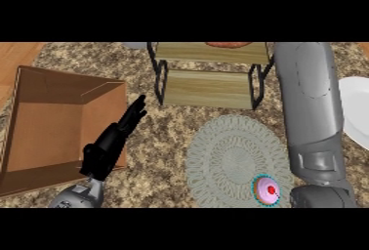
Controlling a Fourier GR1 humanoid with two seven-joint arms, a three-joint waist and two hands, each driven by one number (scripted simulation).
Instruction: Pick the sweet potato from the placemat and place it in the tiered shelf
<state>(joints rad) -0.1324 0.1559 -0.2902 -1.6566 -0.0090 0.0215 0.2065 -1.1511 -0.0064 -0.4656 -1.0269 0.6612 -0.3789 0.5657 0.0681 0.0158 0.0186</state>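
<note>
Our left hand [108,144] open, lower left | right arm reaches up the right, hand out of frame | sweet potato [228,44] on shelf [206,88], top centre | placemat [234,158] below.

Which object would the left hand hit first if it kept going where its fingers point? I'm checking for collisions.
Probably the tiered shelf: the left hand points up-right toward its black frame, though height is unclear.

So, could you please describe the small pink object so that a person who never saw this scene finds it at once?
Start at the round grey woven placemat, which lies on the counter in front of the wooden tiered shelf. At its near right edge, beside the grey right forearm, sits a small pink cupcake. Its red centre and teal rim set it apart.
</note>
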